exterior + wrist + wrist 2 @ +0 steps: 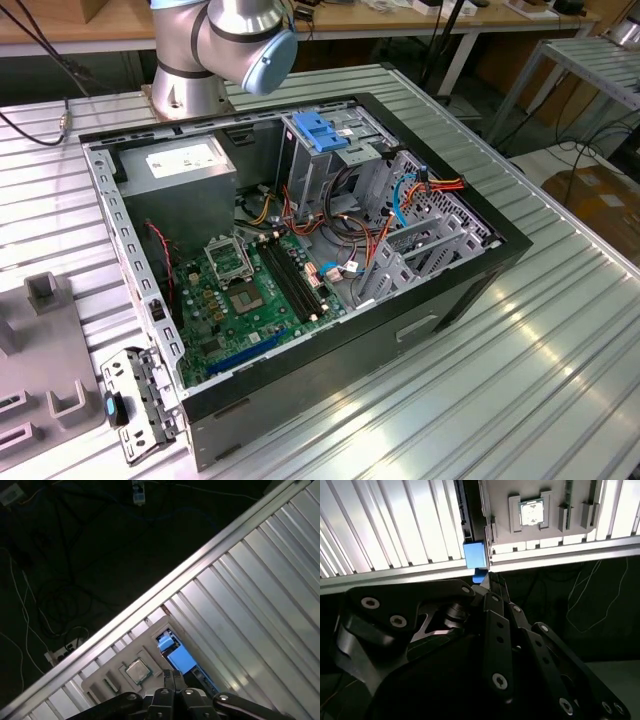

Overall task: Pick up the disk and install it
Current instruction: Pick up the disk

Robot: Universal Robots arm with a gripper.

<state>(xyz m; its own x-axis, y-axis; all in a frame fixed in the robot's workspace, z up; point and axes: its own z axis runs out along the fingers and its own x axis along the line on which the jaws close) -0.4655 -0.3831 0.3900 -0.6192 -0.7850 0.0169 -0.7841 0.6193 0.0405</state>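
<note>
The disk stands on edge in a grey fixture plate, outside the exterior view. It is a dark slab with a blue rail end. Both wrist views show it from above as a thin dark strip with a bright blue end. My gripper hangs above that blue end with its black fingers pressed together and nothing between them. The open computer case lies on its side with the motherboard exposed.
The grey fixture plate also holds a processor chip. In the case are a grey power supply, a light-blue latch plate and orange and red cables. The arm's base stands behind the case.
</note>
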